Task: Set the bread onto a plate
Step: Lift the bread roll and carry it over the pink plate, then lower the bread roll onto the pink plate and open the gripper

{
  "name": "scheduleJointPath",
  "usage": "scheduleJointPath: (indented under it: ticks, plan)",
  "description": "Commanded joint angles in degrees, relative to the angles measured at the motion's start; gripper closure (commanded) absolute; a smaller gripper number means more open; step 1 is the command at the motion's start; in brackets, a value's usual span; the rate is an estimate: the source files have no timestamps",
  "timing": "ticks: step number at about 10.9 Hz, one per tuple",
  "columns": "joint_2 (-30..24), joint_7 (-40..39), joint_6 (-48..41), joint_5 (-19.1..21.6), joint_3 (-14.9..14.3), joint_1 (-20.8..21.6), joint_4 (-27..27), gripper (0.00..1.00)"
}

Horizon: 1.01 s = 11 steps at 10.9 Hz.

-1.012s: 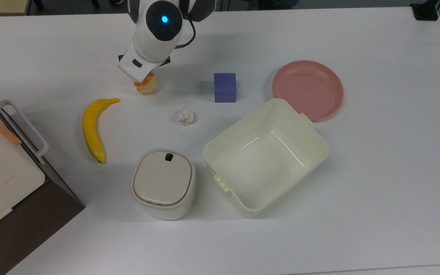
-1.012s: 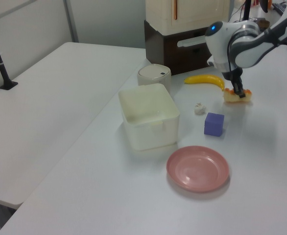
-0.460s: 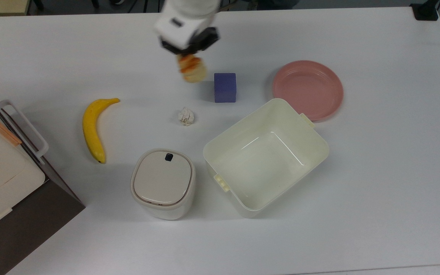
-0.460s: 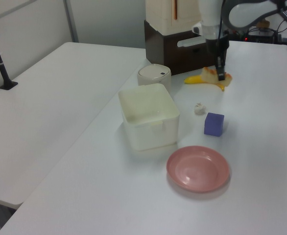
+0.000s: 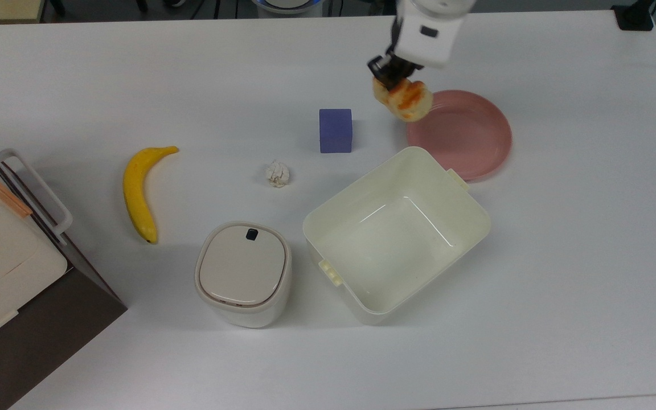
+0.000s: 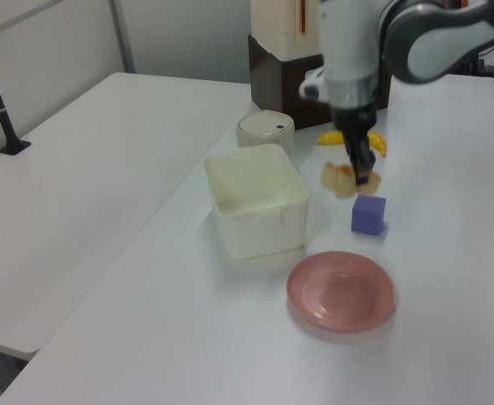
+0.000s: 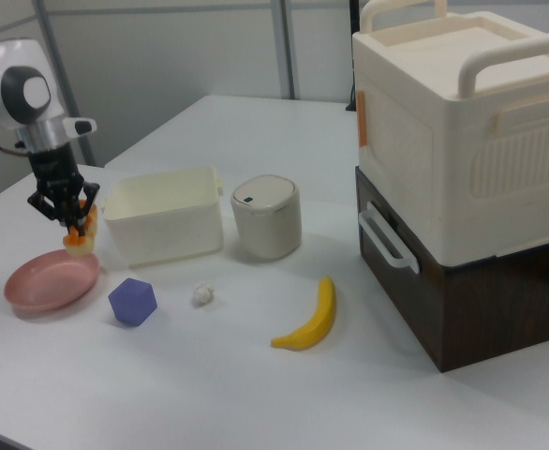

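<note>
Two-finger gripper (image 5: 394, 77) clamped on small braided beige bun w/ orange-brown glaze (image 5: 404, 98). Was near yellow banana (image 5: 138, 191) a sec ago; now airborne past purple cube (image 5: 335, 130), at edge of round pink plastic plate (image 5: 467, 136). Carry nearly done; lower and release next.

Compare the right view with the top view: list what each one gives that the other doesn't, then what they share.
The right view gives height: the bread hangs in the gripper clear above the plate, and the cream handled box stands stacked on a dark cabinet. The top view gives layout: the bread overlaps the plate's rim on the top view's left, and the tub shows its bare floor. Both show the gripper shut on the bread, the purple cube, the banana and the lidded bin.
</note>
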Motion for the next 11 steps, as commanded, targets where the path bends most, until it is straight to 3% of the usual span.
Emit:
scheduleJointPath:
  ticks: [1, 4, 7, 8, 9, 10, 11]
  plan:
    - [7.6, 5.7, 3.7, -1.8, -0.4, 5.9, 3.2, 1.00]
    - [11.7, 13.3, 5.9, -2.6, -0.4, 11.7, 3.2, 1.00]
    - [11.7, 14.2, 5.8, -2.5, -0.4, 12.3, 3.2, 1.00]
    - [11.7, 14.2, 5.5, -2.5, -0.6, 12.0, 3.3, 0.83]
    - [11.5, 14.5, 5.5, -2.4, -1.0, 11.5, 3.3, 0.35]
    - [11.6, 15.3, 5.6, -3.1, -1.0, 11.2, 3.2, 0.00]
    - [11.6, 16.0, 5.5, -6.2, -1.0, 11.3, 3.2, 0.00]
